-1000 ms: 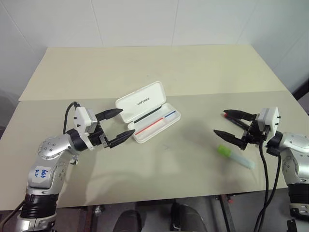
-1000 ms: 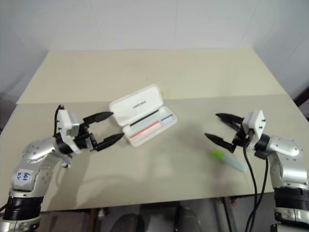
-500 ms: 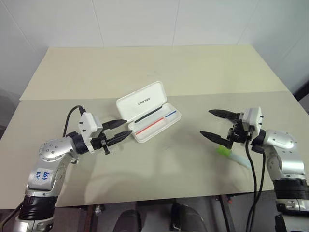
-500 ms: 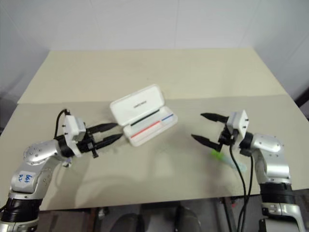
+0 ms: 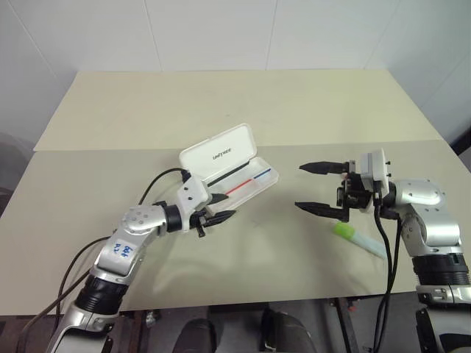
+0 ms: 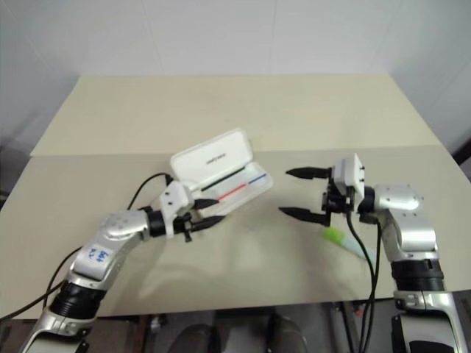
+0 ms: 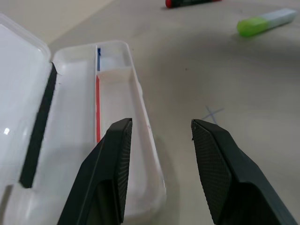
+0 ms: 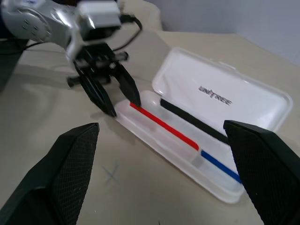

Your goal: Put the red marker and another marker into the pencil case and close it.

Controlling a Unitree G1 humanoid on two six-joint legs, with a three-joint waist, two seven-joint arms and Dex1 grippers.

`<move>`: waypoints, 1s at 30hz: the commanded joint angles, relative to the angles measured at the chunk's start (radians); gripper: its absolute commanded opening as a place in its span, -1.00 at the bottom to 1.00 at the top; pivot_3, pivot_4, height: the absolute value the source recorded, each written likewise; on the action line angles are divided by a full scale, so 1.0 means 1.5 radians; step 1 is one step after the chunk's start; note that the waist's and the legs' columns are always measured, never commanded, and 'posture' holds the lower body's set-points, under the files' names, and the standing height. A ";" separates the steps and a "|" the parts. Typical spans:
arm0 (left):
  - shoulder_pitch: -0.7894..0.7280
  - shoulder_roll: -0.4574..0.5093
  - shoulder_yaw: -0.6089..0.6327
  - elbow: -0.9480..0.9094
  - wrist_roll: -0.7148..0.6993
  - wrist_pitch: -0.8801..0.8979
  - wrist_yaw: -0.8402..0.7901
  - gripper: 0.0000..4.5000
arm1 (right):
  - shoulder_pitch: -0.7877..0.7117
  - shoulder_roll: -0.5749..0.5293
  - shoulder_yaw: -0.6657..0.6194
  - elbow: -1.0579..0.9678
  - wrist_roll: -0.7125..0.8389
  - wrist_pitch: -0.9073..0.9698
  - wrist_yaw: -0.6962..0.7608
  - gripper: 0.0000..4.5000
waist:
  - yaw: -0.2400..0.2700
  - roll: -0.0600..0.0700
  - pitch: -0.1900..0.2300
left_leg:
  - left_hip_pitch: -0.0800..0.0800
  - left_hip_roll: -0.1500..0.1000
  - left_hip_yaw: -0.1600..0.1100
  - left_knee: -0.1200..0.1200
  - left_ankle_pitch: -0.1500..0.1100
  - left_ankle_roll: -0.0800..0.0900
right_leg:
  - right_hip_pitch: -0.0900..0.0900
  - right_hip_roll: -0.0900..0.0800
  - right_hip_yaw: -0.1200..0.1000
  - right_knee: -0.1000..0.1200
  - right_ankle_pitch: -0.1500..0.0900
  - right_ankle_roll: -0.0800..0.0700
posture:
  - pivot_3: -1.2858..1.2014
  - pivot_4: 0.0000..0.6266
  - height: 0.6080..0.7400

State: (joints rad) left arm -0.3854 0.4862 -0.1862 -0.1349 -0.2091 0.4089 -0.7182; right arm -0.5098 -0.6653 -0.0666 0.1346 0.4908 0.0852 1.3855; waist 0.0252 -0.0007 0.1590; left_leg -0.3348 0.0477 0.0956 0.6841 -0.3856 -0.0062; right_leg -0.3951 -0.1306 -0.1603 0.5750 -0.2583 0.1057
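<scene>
While your pencil case (image 5: 234, 170) lies open, white with red and blue lines inside, left gripper (image 5: 221, 207) half-parted, right gripper (image 5: 313, 187) gapes wide, both empty.

Surfaces: mostly plastic on a matt board top.

The pencil case (image 7: 140, 96) is smooth white plastic with a slight gloss, its tray walls faintly translucent. Another marker (image 7: 265, 22) has a glossy lime-green cap and a frosted pale barrel; the red marker (image 7: 190, 3) looks shiny plastic. The table (image 5: 221, 103) is matt, pale beige, smooth. The fingers (image 7: 213, 164) of the left gripper (image 7: 159, 136) are black, with a fine cross-hatched, matt texture.
</scene>
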 commanded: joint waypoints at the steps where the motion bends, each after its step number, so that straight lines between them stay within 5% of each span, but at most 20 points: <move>1: -0.023 -0.008 -0.019 0.002 0.016 0.019 0.000 -0.06 | -0.018 -0.017 -0.004 -0.021 0.011 0.007 0.018 1.00 | -0.001 0.000 0.000 | 0.000 0.000 0.000 0.000 0.000 0.000 | 0.000 0.000 0.000 0.000 0.000 0.000 | 0.03 -0.52 1.00; 15: -0.074 0.034 -0.068 0.031 0.072 0.126 -0.040 -0.06 | -0.018 -0.057 -0.034 -0.046 0.018 0.024 0.002 1.00 | -0.001 0.000 0.000 | 0.000 0.000 0.000 0.000 0.000 0.000 | 0.000 0.000 0.000 0.000 0.000 0.000 | 0.03 -0.52 1.00; 23: -0.107 0.050 -0.107 0.047 0.093 0.159 -0.071 -0.98 | -0.029 -0.062 -0.042 -0.074 0.028 0.039 -0.013 1.00 | 0.001 0.000 0.000 | 0.001 0.000 0.000 0.000 0.000 0.000 | 0.000 0.000 0.000 0.000 0.000 0.000 | 0.03 -0.52 1.00; 30: -0.100 0.024 -0.119 0.023 0.073 0.171 -0.088 -0.99 | -0.027 -0.068 -0.048 -0.090 0.034 0.049 -0.024 1.00 | 0.002 -0.001 -0.001 | 0.001 0.000 0.000 0.001 0.000 0.000 | 0.001 0.000 0.000 0.000 0.000 0.000 | 0.03 -0.52 1.00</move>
State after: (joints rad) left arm -0.5589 0.5424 -0.3301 -0.1018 -0.0824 0.6471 -0.8228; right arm -0.5398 -0.7434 -0.0962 0.0398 0.5196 0.1571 1.3592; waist 0.0277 -0.0015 0.1572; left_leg -0.3339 0.0476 0.0955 0.6859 -0.3852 -0.0061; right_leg -0.3934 -0.1309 -0.1599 0.5756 -0.2583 0.1057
